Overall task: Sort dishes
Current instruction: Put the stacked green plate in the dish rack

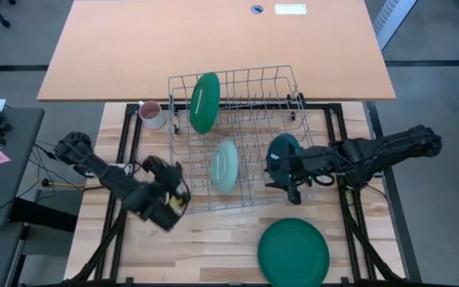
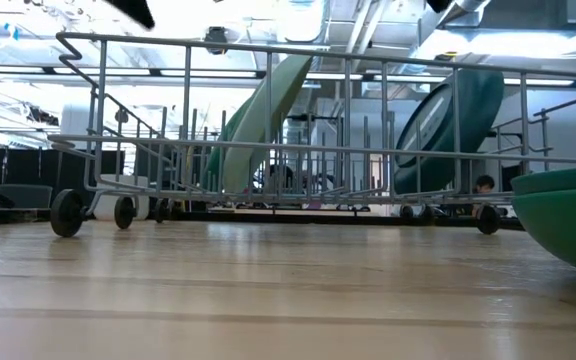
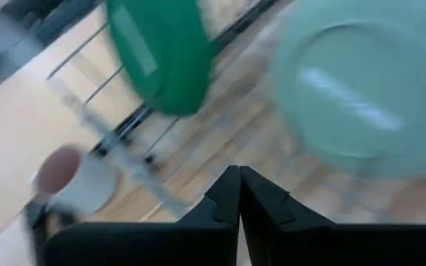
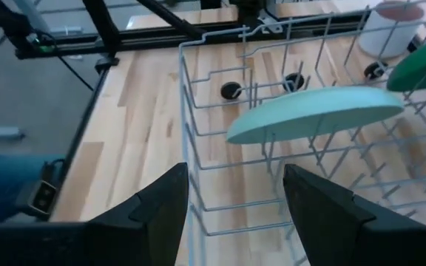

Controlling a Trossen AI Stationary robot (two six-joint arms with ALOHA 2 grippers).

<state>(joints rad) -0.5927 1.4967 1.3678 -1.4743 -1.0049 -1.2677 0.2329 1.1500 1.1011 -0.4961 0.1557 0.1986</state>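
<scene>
The wire rack filled the middle of the table, its slots partly blocked by a green plate, a mint plate and a teal plate. A mug stood just beside its far-left corner. Bare wood lay open in front, apart from a large green plate.

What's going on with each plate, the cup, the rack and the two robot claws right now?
Large dark green plate: on edge in rack.
Pale mint plate: on edge in rack.
Dark teal plate: on edge in rack, by right gripper.
Second large green plate: flat on table.
Mug: upright, outside rack.
Wire rack: upright on table.
Left gripper: shut, empty.
Right gripper: open, empty.
</scene>
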